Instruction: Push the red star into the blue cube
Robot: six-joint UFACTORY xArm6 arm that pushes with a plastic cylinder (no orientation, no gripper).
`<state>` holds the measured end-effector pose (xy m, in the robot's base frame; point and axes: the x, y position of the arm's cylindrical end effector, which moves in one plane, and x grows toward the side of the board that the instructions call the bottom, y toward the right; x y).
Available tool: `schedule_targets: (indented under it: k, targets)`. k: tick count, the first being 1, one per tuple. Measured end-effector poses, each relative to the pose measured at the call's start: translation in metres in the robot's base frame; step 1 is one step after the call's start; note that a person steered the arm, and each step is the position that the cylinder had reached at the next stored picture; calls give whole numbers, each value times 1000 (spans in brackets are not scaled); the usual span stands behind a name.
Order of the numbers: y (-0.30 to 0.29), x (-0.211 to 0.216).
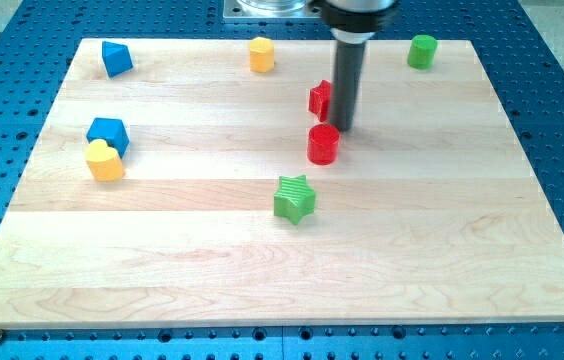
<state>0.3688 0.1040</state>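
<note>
The red star (319,99) lies right of the board's middle near the view's top, partly hidden behind my rod. My tip (345,129) rests on the board just right of and below the star, close above the red cylinder (323,144). A blue cube (108,133) sits at the view's left, touching a yellow block (105,161) below it. Another blue block (116,58) lies at the top left corner.
A green star (295,198) lies below the red cylinder. A yellow block (261,54) sits at the top middle and a green cylinder (422,51) at the top right. The wooden board (442,250) lies on a blue perforated table.
</note>
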Motion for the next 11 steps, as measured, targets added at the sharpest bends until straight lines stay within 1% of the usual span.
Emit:
schedule_targets:
  k: [1,2,3,5,6,8,9,10,11]
  targets:
    - [11,-13]
    - [-40,-31]
    - [-33,-30]
    - [-80,-61]
    - [-169,-31]
    - [-320,-36]
    - [-354,-24]
    - [-389,9]
    - [-334,49]
